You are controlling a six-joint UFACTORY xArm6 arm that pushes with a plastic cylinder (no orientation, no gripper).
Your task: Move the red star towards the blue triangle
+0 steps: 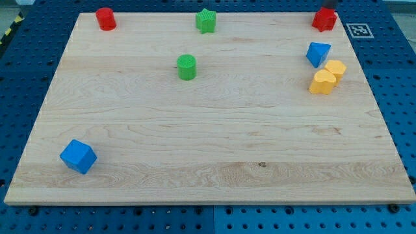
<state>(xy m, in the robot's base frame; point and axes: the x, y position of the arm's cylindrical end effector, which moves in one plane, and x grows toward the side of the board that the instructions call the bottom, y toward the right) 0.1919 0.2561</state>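
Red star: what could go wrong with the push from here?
1. The red star sits at the board's top edge; a skewed push could slide it off.
2. Two yellow blocks touch just below the blue triangle; overshoot could scatter them.
3. My tip barely shows above the star, so contact is uncertain.

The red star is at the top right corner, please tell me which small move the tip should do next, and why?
Probably push down the view: my tip seems to sit at the top edge of the red star, and the blue triangle lies almost straight below it, with bare board between. The two yellow blocks sit just beyond the triangle.
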